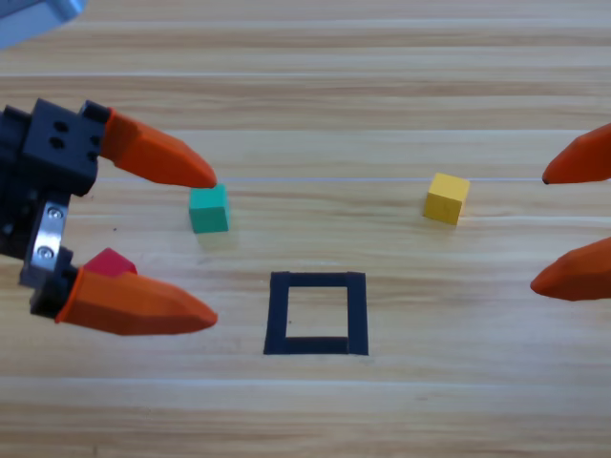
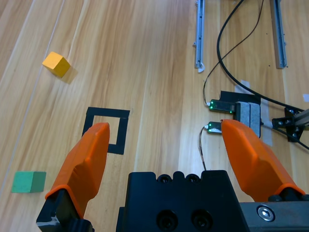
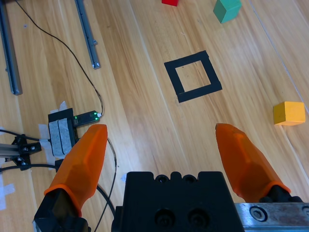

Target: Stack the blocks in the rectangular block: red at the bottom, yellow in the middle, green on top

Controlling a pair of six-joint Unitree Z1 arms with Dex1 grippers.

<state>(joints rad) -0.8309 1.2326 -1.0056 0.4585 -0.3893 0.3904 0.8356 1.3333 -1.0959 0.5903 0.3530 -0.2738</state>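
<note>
**Kid:** What is closest to you?

**Me:** My left gripper [image 1: 215,243]. It hangs at the left side of the wooden table [image 1: 315,420], and its two orange jaws are spread wide with nothing between them. The red cube [image 1: 113,262] sits right by it. My lower jaw covers part of the cube, so only its top shows.

**Kid:** And a bit farther?

**Me:** The green cube [image 1: 209,209]. It sits on the wood just under the tip of my upper jaw. I cannot tell if they touch. It is turned a tiny bit, so its edges do not line up with the wood lines.

**Kid:** Where is the black square?

**Me:** The tape square [image 1: 316,313] lies flat near the middle of the table, to the right of the green cube and lower in the high view. It is almost as wide as it is tall, so no side is really the long one. Its sides run nearly straight with the table's planks. Only bare wood is inside it.

**Kid:** And far away?

**Me:** The yellow cube [image 1: 446,198] is past the square, up and to the right, turned a little too. My right gripper [image 1: 539,229] waits at the right edge, jaws wide open, holding nothing.
</note>
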